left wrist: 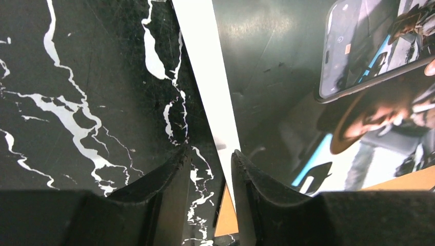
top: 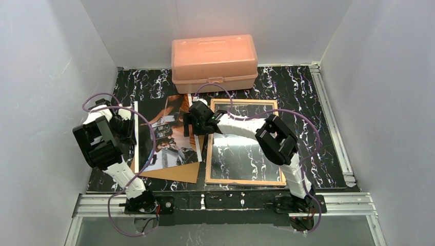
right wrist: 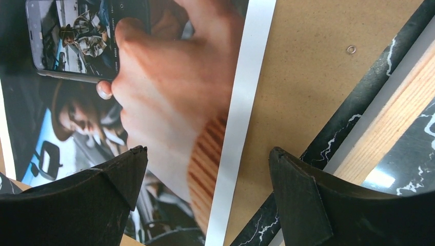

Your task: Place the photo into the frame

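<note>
Photo [top: 174, 148] lies on brown board [top: 179, 173] beside frame [top: 241, 181], orange box [top: 214, 56] behind; R hand [right wrist: 205, 159] gapes, L hand [left wrist: 208, 160] half-closed, grip unclear.

COUNT — photo [top: 174, 148] 1 | frame [top: 243, 182] 1 | brown backing board [top: 179, 173] 1 | orange lidded box [top: 214, 61] 1 | counter [top: 308, 102] 1 | left end effector [left wrist: 208, 154] 1, right end effector [right wrist: 208, 151] 1 — two together

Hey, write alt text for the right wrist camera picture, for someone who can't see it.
The right gripper, its two black fingers wide open, hangs over the white border of the photo, which lies on a brown backing board. The print shows a hand holding a phone; at the picture's right edge runs a light wood rail of the frame.
</note>
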`<action>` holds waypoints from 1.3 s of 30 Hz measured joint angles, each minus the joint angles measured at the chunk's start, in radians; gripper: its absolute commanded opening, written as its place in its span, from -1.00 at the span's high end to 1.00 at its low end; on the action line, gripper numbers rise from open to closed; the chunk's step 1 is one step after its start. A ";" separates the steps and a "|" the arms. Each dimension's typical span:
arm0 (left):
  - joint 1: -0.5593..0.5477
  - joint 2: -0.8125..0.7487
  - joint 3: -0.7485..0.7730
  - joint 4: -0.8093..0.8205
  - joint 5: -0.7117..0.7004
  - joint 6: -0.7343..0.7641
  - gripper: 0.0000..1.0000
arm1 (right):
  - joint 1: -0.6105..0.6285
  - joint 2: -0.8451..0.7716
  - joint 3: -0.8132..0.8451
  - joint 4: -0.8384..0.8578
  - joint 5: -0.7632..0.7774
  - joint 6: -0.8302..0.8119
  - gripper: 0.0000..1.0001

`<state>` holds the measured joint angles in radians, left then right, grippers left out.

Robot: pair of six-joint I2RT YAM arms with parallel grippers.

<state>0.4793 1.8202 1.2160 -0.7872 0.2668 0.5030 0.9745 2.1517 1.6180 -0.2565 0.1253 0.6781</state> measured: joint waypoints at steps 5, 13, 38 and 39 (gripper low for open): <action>-0.007 0.010 -0.026 0.027 0.008 -0.007 0.47 | -0.006 0.004 -0.008 0.025 -0.027 0.028 -0.90; -0.011 0.015 -0.030 0.040 0.005 -0.017 0.62 | -0.021 0.007 -0.029 0.083 -0.079 0.090 -0.87; -0.015 0.063 0.013 -0.003 0.045 0.023 0.88 | -0.036 0.008 -0.143 0.351 -0.254 0.345 -0.86; -0.015 0.064 0.013 -0.005 0.053 0.027 0.89 | -0.034 0.008 -0.143 0.351 -0.258 0.349 -0.86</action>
<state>0.4644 1.8839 1.2285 -0.7921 0.3199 0.5297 0.9405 2.1597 1.4754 0.0944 -0.1329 1.0275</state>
